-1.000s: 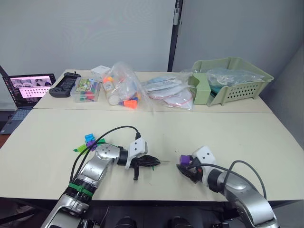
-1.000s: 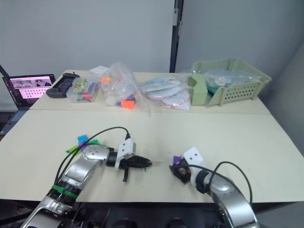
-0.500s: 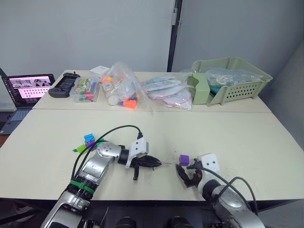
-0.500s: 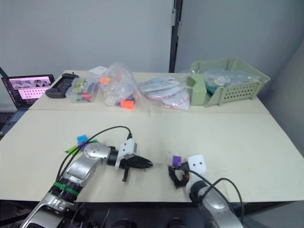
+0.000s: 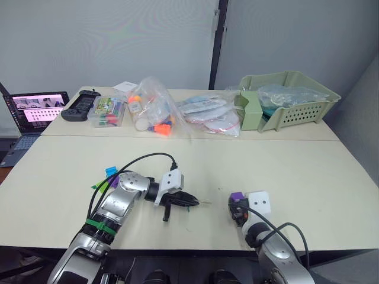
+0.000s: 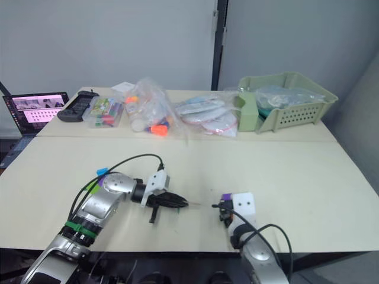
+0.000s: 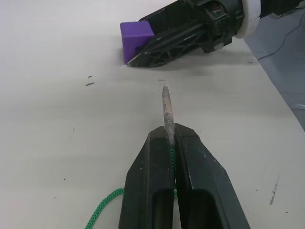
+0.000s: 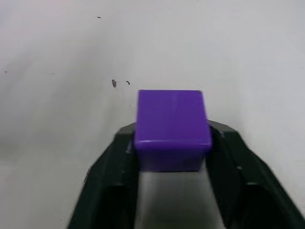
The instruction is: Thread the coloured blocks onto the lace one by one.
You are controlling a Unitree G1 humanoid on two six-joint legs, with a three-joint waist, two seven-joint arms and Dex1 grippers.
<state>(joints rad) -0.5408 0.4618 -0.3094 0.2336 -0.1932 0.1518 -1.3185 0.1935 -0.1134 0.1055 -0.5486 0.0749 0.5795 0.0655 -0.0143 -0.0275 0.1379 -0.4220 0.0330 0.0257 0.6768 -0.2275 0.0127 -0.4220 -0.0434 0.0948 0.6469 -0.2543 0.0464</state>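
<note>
My left gripper (image 5: pixel 195 202) is shut on the lace's stiff grey tip (image 7: pixel 166 107), which sticks out ahead of the fingers just above the table. The green cord (image 7: pixel 102 212) trails back beneath it. My right gripper (image 5: pixel 236 207) is closing on a purple block (image 8: pixel 171 125), which rests on the table a short way to the right of the tip. In the left wrist view the same purple block (image 7: pixel 137 34) lies a little ahead of the tip and off its line. A blue block (image 5: pixel 111 171) and other blocks lie bunched behind my left forearm.
Along the back of the table stand a green basket (image 5: pixel 290 97), clear bags of toys (image 5: pixel 151 112), a clear box of pens (image 5: pixel 109 111), a black controller (image 5: pixel 82 103) and a laptop (image 5: pixel 35 109). A black cable (image 5: pixel 145 160) arcs over my left arm.
My right arm has swung in under the gripper, which now points away from me with the purple block between its fingers again. The left gripper and lace tip have barely moved.
</note>
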